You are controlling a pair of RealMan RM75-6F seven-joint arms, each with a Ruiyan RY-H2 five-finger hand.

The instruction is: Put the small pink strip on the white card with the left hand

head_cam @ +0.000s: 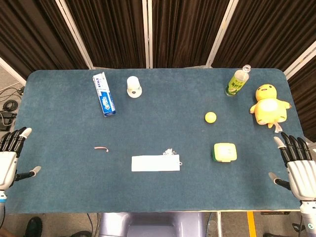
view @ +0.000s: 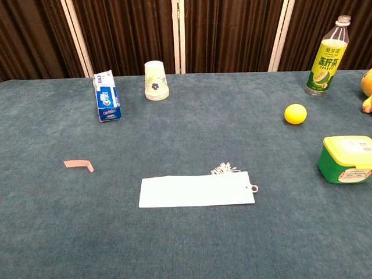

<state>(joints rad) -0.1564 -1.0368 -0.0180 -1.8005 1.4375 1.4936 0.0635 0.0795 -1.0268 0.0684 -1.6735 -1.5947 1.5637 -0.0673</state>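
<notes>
The small pink strip [head_cam: 101, 148] [view: 79, 165] lies flat on the blue table, left of centre, one end bent. To its right sits the white card [head_cam: 155, 163] [view: 196, 190], a long rectangle with a tuft of white string at its upper right corner. My left hand [head_cam: 11, 155] hovers at the table's left edge, fingers spread and empty, well left of the strip. At the right edge my right hand [head_cam: 298, 163] is likewise spread and holds nothing. Neither hand appears in the chest view.
At the back stand a toothpaste box [head_cam: 104, 94], an upturned paper cup [head_cam: 133, 86] and a green tea bottle [head_cam: 237, 81]. A yellow ball [head_cam: 211, 117], a yellow-lidded green box [head_cam: 225, 152] and a yellow plush duck [head_cam: 269, 104] occupy the right side.
</notes>
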